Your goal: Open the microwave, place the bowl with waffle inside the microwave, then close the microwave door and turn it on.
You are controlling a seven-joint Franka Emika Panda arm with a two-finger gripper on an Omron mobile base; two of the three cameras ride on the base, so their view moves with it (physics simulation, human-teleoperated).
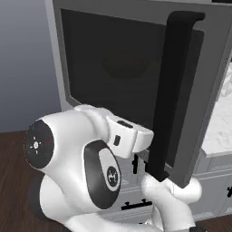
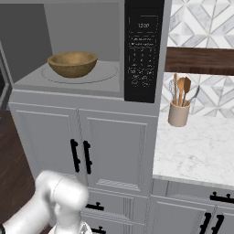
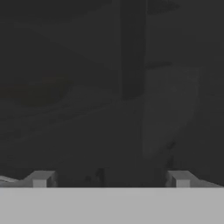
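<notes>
The microwave (image 2: 87, 50) is seen sitting over grey cabinets (image 2: 87, 151) with its door (image 1: 122, 86) swung wide open, the tall black handle (image 1: 170, 90) standing just in front of the arm. A white marble surface (image 2: 196, 151) is found to the right, with a utensil jar (image 2: 178, 112) set on it. The brown bowl (image 2: 72, 63) is already placed inside on the turntable; the waffle can't be made out in it. The pincer (image 3: 109, 178) is spread wide, empty, pointed at dark glass.
</notes>
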